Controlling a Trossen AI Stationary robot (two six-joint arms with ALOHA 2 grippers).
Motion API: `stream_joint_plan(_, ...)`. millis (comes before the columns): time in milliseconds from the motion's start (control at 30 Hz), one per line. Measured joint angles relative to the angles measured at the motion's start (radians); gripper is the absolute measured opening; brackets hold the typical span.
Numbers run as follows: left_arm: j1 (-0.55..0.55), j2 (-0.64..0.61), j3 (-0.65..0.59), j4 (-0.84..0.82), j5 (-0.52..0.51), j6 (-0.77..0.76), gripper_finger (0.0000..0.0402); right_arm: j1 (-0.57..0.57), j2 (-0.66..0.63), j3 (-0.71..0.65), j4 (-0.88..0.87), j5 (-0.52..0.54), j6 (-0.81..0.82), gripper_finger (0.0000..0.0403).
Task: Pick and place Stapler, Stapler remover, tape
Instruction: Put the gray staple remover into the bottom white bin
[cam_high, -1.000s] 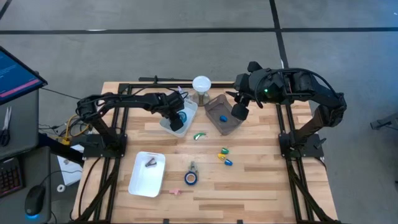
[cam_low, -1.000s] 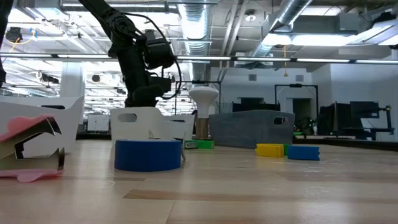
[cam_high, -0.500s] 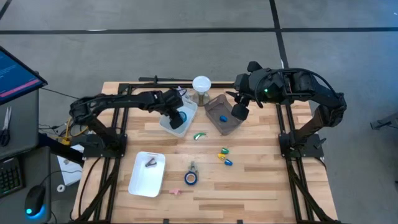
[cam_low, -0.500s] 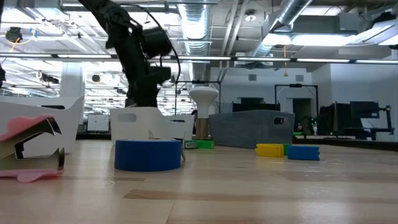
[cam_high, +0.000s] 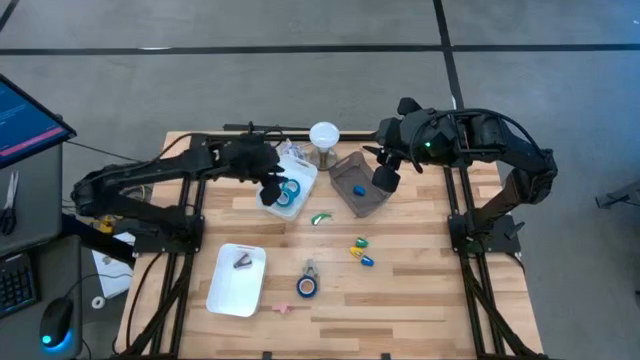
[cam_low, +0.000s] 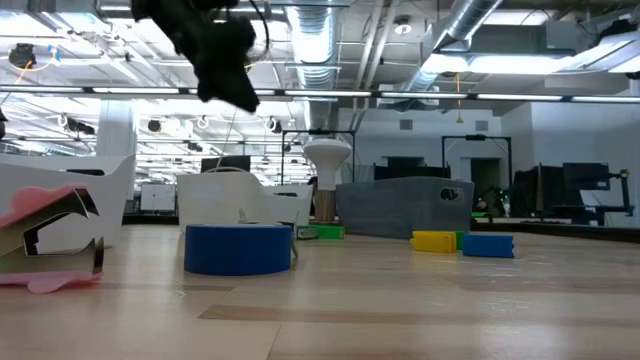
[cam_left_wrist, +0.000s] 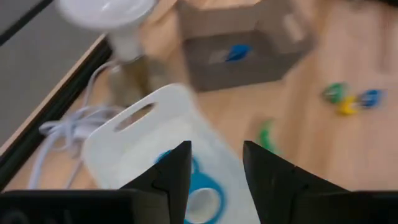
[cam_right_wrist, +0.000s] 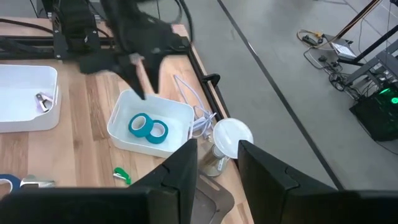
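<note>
My left pincer (cam_high: 270, 190) hangs released and empty over the near-left edge of the white plastic bin (cam_high: 302, 186); from my own wrist I see a clear gap between my two dark fingers (cam_left_wrist: 166, 180). Just beneath my fingertips two small blue rolls of tape (cam_right_wrist: 148, 128) lie flat on the bin's floor, touching side by side, pale cores facing up. Being rings, they point nowhere; the pair as a row runs roughly along the bin's long axis.

A third blue tape roll (cam_high: 307, 287) also lies flat on the wooden table (cam_high: 420, 300), well away from me towards the table's front edge, with a small metal stapler remover (cam_high: 310, 268) just beside it. Another metal piece (cam_high: 243, 262) rests in the white rectangular tray (cam_high: 222, 292), also far from my fingers.

My right pincer (cam_high: 385, 178) waits above the grey bin (cam_high: 368, 201), which holds a small blue object (cam_high: 359, 189); its fingers stand partly apart, with nothing seen between them.

The overhead and right wrist views show both rolls in the bin. The table-level view hides them behind the bin wall, showing only the third roll large in front and my left pincer high above. My left wrist view catches just one roll clearly.
</note>
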Motion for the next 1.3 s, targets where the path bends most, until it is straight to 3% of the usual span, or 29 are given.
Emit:
stream_joint_plan(133,-0.068,-0.075,0.0,-0.026,0.002,-0.027,0.0136,0.0,0.0,0.0,-0.001,0.0,0.005,0.0108)
stream_joint_plan(300,-0.181,-0.124,0.0,-0.059,0.002,-0.182,0.0136,0.0,0.0,0.0,-0.003,0.0,0.005,0.0108)
stream_joint_plan(467,-0.313,-0.119,0.0,-0.061,0.002,-0.357,0.013,0.0,0.0,0.0,-0.003,0.0,0.008,0.0108)
stream_joint_plan(733,-0.494,-0.063,0.0,-0.027,-0.017,-0.505,0.0088,0.0,0.0,0.0,-0.003,0.0,0.012,0.0108)
stream_joint_plan(1100,-0.701,0.056,0.002,0.088,-0.246,-0.804,0.0005,0.0,0.0,0.0,-0.09,0.008,-0.049,0.0108)
stream_joint_plan(1233,-0.739,0.162,0.101,0.12,-0.371,-0.807,0.0002,0.0,0.0,0.0,-0.156,0.036,-0.053,0.0108)
stream_joint_plan(1300,-0.741,0.222,0.168,0.111,-0.384,-0.795,0.0001,0.0,0.0,0.0,-0.181,0.049,-0.055,0.0108)
